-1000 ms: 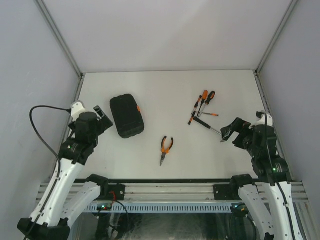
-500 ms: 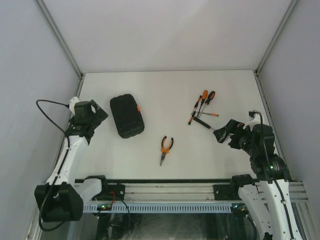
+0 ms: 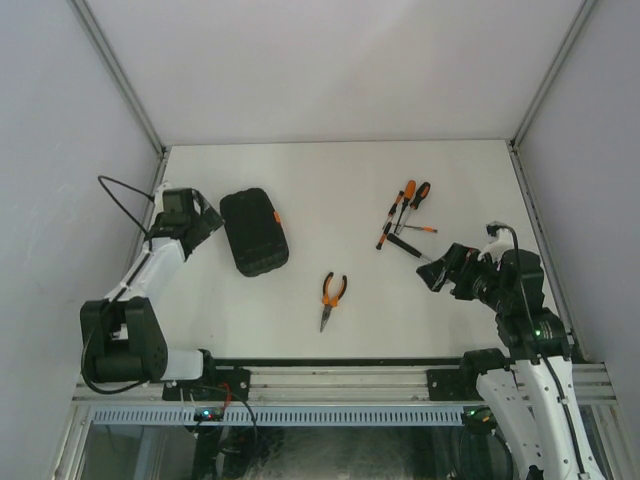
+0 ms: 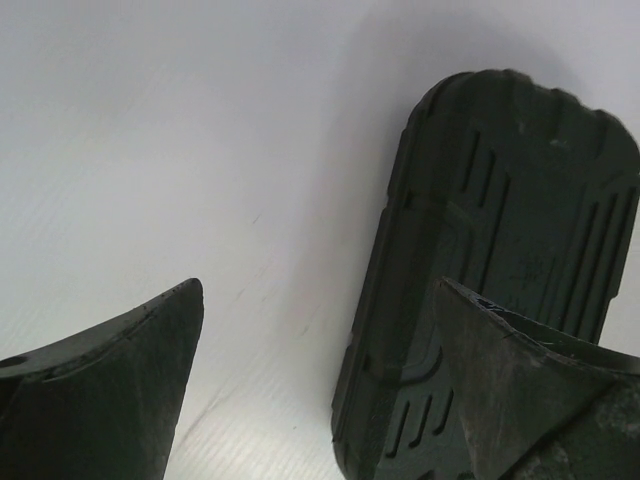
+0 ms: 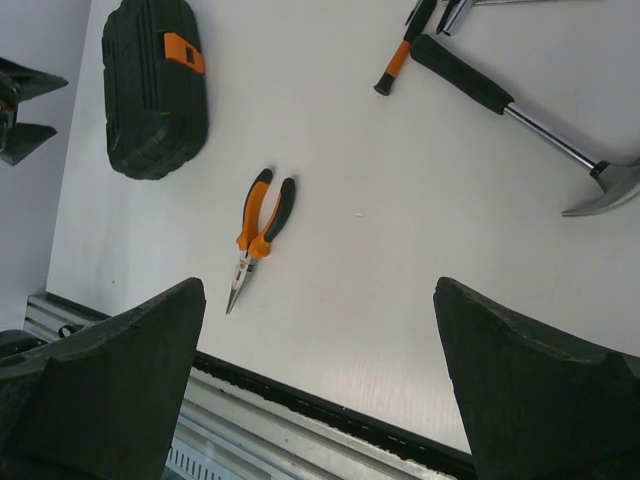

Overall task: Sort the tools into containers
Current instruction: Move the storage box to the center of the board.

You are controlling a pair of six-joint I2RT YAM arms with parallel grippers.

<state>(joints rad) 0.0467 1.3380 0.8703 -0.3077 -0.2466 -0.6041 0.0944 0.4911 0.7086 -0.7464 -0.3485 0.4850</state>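
We find nothing sorted: case (image 3: 254, 231) shut; pliers (image 3: 332, 293), screwdrivers (image 3: 404, 203), hammer (image 3: 411, 248) lie on the bench (image 3: 330, 175). Left gripper (image 3: 207, 221), right gripper (image 3: 436, 272): jaws spread, empty.

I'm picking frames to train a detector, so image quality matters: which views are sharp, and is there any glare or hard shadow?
Top external: even light, sharp, only faint shadows by the tool case and pliers. Left wrist: case close and dim, soft shadow beside it, near fingers sharp. Right wrist: pliers and hammer crisp, no glare on the table.
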